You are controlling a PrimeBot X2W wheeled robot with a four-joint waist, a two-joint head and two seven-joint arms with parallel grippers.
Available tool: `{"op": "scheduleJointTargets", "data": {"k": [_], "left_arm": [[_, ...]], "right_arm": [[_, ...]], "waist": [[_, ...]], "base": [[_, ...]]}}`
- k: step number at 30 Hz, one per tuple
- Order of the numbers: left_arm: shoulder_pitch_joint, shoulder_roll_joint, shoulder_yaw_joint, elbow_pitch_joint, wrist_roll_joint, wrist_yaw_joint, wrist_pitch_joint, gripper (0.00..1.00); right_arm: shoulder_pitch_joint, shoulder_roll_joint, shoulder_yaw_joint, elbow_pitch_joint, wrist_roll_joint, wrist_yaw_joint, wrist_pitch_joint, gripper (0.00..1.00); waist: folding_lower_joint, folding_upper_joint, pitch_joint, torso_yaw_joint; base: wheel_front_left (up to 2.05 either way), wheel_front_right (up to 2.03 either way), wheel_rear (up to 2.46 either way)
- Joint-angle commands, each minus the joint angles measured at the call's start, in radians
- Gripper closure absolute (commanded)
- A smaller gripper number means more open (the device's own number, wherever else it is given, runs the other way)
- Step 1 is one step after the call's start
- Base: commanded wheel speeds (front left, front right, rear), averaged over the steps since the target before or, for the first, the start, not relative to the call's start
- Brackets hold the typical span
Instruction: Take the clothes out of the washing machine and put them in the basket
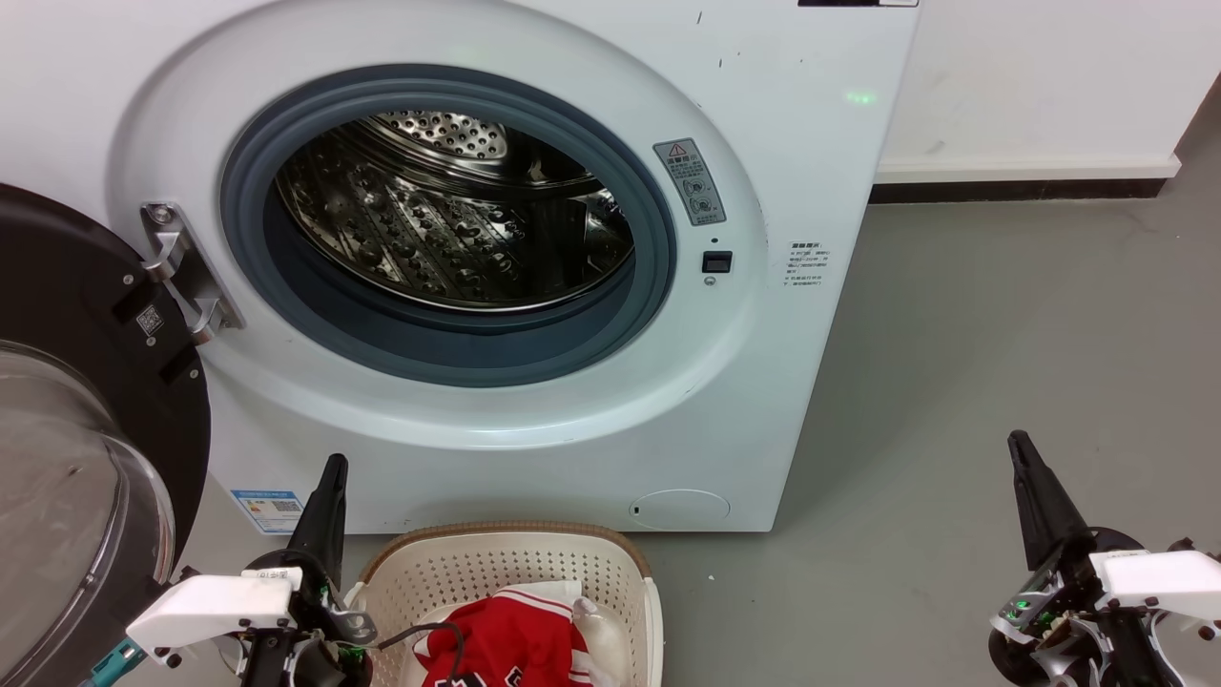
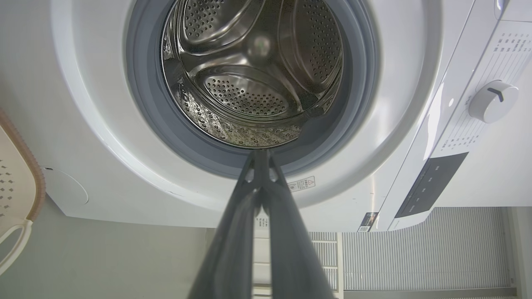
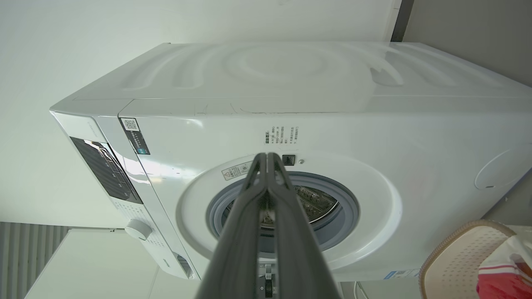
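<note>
**Q.** Where is the garment, and what are the tools doing?

**A.** The red garment (image 1: 515,639) lies in the basket (image 1: 506,528), which stands on the floor just in front of the washer (image 1: 820,143). As far as the views reach, the drum (image 1: 448,219) is bare steel. The left gripper (image 1: 334,469) is beside the basket and the right gripper (image 1: 1023,448) is well apart over the floor. On each, the fingers are pressed together and carry nothing. By this evidence the task appears complete.

**Q.** What could go wrong from here?

**A.** There are three hazards.
- **Snagging:** a dark cable (image 1: 456,641) near the left wrist crosses the garment. If that arm swings away, the cable could catch the cloth and drag it over the rim.
- **Collision:** the open door (image 1: 57,477) is close on the left arm's outer side, so a careless retreat could strike it.
- **A missed item:** the gasket hides the drum's lowest front edge in the head view. A small item there would go unnoticed.
</note>
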Motion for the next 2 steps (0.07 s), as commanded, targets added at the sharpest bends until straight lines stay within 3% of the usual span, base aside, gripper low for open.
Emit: {"op": "scheduleJointTargets", "data": {"k": [1,2], "left_arm": [[-0.01,0.0,0.002,0.001,0.0,-0.003,0.002,1.0],[-0.01,0.0,0.003,0.001,0.0,-0.003,0.002,1.0]], "right_arm": [[-0.012,0.003,-0.002,0.002,0.003,0.0,0.003,1.0],[-0.012,0.003,-0.002,0.002,0.002,0.0,0.004,1.0]], "waist": [[-0.0001,0.0,0.0,0.0],[-0.0001,0.0,0.0,0.0]], "base": [[0.0,0.0,0.0],[0.0,0.0,0.0]]}}
